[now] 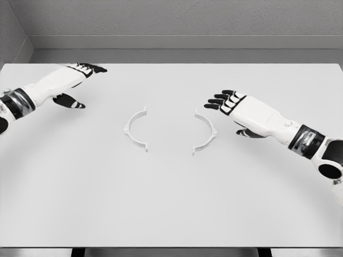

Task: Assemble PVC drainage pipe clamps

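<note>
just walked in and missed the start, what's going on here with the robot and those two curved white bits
A two-armed humanoid robot is set up to join two PVC pipe clamp halves on a white table. The left clamp half and the right clamp half lie apart, open sides facing each other. Neither is held. The left hand hovers at the far left, fingers spread; the right hand is open just right of the right half. Assembly hasn't begun.

Head camera, steeply down over table

white clamp halves on a pale grey table.
</note>
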